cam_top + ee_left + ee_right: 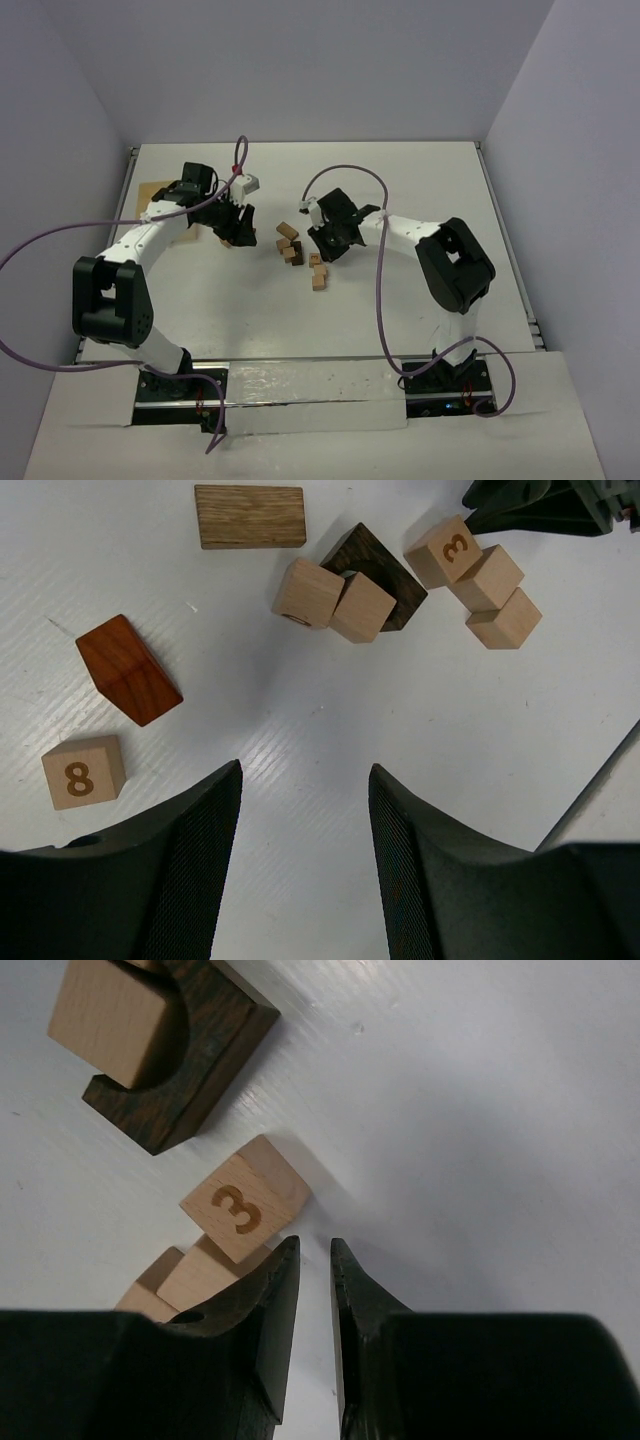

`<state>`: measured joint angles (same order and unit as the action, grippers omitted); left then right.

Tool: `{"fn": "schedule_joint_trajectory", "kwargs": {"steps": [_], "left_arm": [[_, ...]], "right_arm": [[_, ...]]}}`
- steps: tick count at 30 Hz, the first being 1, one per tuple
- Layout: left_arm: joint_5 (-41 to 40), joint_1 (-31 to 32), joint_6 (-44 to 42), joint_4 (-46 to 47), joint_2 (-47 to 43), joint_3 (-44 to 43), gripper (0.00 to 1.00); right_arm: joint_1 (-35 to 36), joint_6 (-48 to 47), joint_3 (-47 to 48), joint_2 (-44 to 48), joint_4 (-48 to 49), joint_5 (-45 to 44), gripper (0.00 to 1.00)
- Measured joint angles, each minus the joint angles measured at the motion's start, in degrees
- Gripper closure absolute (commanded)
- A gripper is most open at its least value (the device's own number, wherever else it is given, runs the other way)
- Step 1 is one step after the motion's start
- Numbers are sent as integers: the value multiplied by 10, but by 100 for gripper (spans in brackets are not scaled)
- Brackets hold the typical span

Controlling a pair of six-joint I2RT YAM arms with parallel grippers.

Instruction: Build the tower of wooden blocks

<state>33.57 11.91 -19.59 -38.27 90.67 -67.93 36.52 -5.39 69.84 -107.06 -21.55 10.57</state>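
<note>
The blocks lie loose on the white table; no tower stands. In the left wrist view are an oak slab, a dark arch with two pale cubes against it, a "3" cube beside two plain cubes, an orange-brown block and an "8" cube. My left gripper is open and empty, short of them. My right gripper is nearly closed with nothing between its jaws, just right of the "3" cube. The arch lies beyond.
From above, the block cluster and a row of three cubes lie between my left gripper and right gripper. A shallow pale wooden tray sits at the far left, partly behind the left arm.
</note>
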Motion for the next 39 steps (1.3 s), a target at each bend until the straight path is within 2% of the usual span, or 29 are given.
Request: {"fn": "schedule_joint_trajectory", "kwargs": {"steps": [6,16,21,29,39], "left_arm": [[-1,-6,1,4,-15,7,40],[-2,-19,1,4,-29,17,40],[-1,-20,2,6,-29,17,40],[5,-20,6,15,-29,17,40],[10,-20,10,14,-30,19,37]], "right_arm": [[12,1,48,-41,-5,12,72],[27,2,71,-57,-10,47,57],[9,-12,49,-19,-24,56,58],[-83,-35,18,79,-26,39,60],[-63,-66,-32,58,-48,-17,58]]}}
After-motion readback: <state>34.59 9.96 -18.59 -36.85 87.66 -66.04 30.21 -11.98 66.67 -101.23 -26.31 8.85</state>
